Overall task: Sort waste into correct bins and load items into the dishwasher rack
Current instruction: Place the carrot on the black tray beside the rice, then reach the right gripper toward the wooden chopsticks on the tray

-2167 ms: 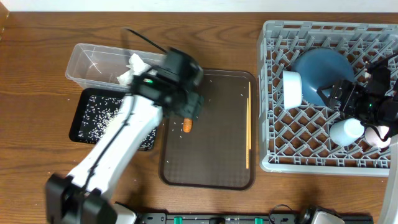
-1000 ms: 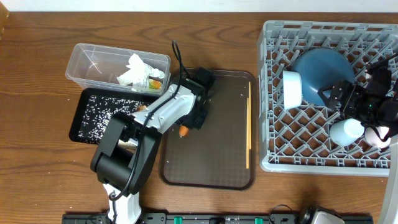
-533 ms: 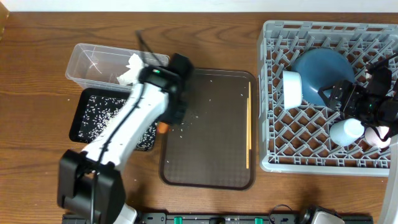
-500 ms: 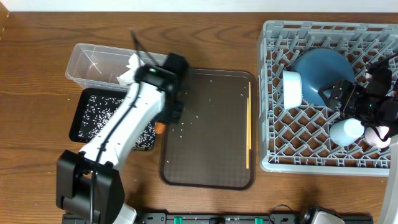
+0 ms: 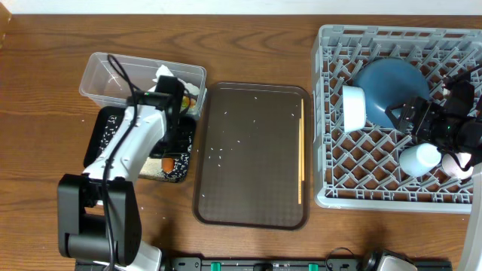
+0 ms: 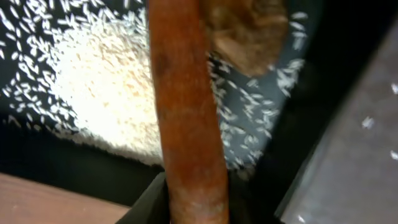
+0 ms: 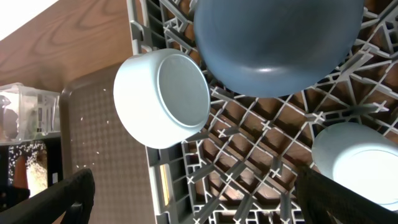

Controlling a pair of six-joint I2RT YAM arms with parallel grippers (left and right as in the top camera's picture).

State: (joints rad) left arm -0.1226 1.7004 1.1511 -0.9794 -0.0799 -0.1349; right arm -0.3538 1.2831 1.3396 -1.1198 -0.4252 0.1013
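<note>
Left wrist, Ben: where is the carrot (image 6: 186,118)?

Ben: Pinched at its near end by the left gripper (image 6: 198,202), jaws closed snug on either side of it. The rest sticks out over the black tray (image 6: 56,155), above the rice (image 6: 93,93) and just beside the lump (image 6: 245,31).

Ana: How would it handle?

Ben: Light and stiff, I'd judge, with a smooth skin that could slide or swivel in an end grip. A hold nearer the middle would be steadier, but for a plain drop this one should do. Nothing below it looks fragile.

Ana: Does overhead agree?

Ben: Yes. The orange shows inside the black tray, toward the side nearest the brown tray (image 5: 248,188), where the chopsticks (image 5: 301,150) lie.

Ana: And the other arm?

Ben: The right gripper (image 7: 199,199) is spread wide and holds nothing. It hangs over the rack (image 7: 249,155), with the bowl (image 7: 165,99) and plate (image 7: 280,37) in front of it.
</note>
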